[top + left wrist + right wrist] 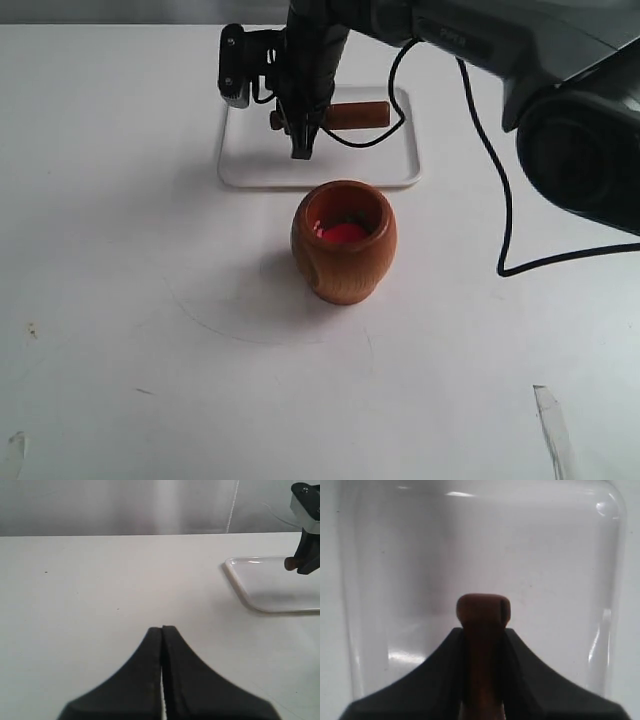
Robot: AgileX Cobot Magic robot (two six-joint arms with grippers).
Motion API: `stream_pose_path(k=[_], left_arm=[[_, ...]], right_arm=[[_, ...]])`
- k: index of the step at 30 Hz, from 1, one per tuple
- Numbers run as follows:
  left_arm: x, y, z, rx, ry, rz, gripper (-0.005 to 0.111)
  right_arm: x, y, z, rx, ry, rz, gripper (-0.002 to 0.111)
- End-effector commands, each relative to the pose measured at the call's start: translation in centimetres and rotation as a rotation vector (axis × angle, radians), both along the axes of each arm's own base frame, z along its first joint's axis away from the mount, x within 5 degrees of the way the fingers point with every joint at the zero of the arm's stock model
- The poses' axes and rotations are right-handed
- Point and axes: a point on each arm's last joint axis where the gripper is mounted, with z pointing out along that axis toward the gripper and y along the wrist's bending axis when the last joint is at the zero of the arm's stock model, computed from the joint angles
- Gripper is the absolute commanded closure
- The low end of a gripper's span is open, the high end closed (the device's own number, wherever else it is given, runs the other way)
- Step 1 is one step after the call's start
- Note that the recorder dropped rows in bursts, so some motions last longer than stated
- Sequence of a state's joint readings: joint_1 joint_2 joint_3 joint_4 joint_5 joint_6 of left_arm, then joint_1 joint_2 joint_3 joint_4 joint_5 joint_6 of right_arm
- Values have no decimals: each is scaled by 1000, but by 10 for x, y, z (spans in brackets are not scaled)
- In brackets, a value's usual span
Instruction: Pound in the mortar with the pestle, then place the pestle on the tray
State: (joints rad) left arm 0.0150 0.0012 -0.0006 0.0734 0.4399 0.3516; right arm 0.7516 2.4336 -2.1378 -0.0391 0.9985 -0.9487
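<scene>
The reddish-brown wooden mortar (344, 242) stands upright at the table's middle, its inside red. Behind it lies the white tray (245, 170). My right gripper (303, 135) hangs over the tray, shut on the brown pestle (357, 115), which lies roughly level just above the tray floor. In the right wrist view the pestle (482, 630) runs between the two black fingers, its knob end poking out over the tray (560, 580). My left gripper (162, 628) is shut with nothing in it, well above bare table, and does not show in the exterior view; the tray (250, 592) lies off to one side.
A black cable (495, 180) loops from the right arm down across the table right of the mortar. Faint pencil arcs and small scuffs mark the white table (150, 350). A tape strip (552, 425) lies at the front right.
</scene>
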Motion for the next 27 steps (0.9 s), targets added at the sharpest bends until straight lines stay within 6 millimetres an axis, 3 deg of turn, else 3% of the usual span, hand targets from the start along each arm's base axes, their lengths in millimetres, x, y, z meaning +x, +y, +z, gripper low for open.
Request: stream_pose_path(k=[1,5,7,9,15,19,20,24,27], left_arm=[[0,-1,0,-15,-4,-6,107],[0,-1,0,-15,-4,-6,107],[0,-1,0,-15,-4,-6,107],[0,-1,0,-15,-4,-6,107],[0,-1,0,-15,-4,-6,107],[0,-1,0,-15,-4,-6,107],[0,-1,0,-15,-4,-6,107],[0,-1,0,-15,-4,-6,107],[0,-1,0,-15,-4,-6,107]], right_arm=[[13,-9,10,33,-34,-54,75],[18,-12,13,70,-62,-152,36],[24,-14,19,64,-138,-220,35],[28,-17,29,64,-216,-291,40],[39,-39,72,165,-345,-546,73],[48,-66,98,264,-332,-725,97],[52,-82,109,289,-325,-816,106],[53,-129,141,397,-346,-1008,108],[40,-157,152,525,-373,-1032,108]])
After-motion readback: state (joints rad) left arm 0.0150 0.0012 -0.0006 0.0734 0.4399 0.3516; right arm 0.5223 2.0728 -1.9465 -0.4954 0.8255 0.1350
